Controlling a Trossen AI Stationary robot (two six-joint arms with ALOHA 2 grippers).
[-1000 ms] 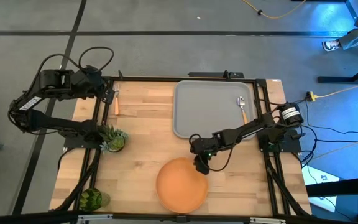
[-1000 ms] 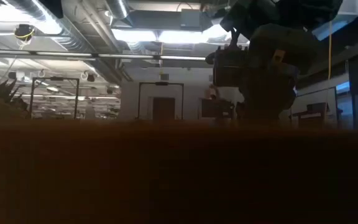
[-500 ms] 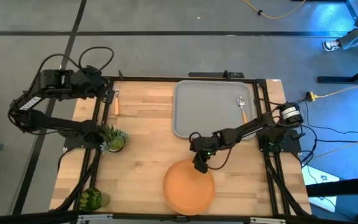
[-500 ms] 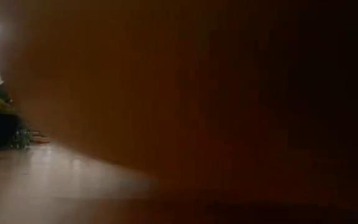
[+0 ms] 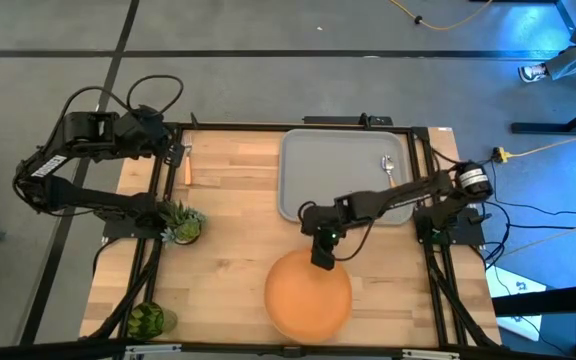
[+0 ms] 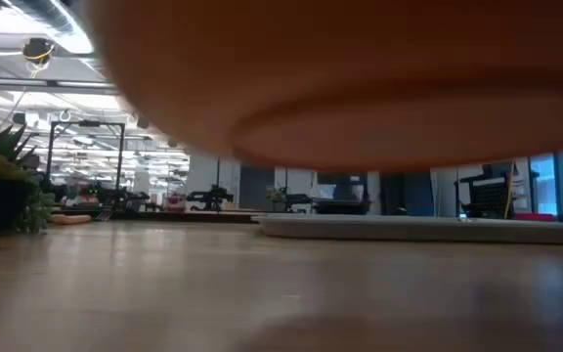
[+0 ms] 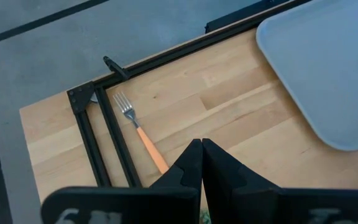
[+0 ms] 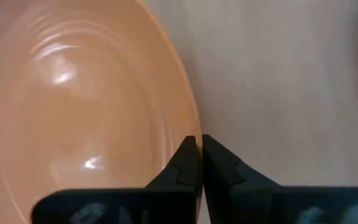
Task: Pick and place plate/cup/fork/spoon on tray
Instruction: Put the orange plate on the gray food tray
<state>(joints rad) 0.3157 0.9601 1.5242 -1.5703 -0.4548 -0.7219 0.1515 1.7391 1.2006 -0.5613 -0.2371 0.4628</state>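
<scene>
We see the right gripper [image 5: 323,262] pinching the rim of the orange plate [image 5: 308,296], its fingers [image 8: 188,163] nearly together on the plate's edge in the right wrist view. In the low view the plate [image 6: 360,88] fills the top of the picture with a clear gap between its underside and the desk [image 6: 164,284], so it hangs lifted near the desk's front edge. The grey tray [image 5: 338,175] lies toward the back of the desk, apart from the plate, with the spoon [image 5: 390,172] on its right side. The left gripper [image 7: 201,163] waits at the back left corner, fingers pressed together on nothing, above the fork [image 7: 139,131] lying on the desk. The green cup [image 5: 148,321] sits at the front left corner.
</scene>
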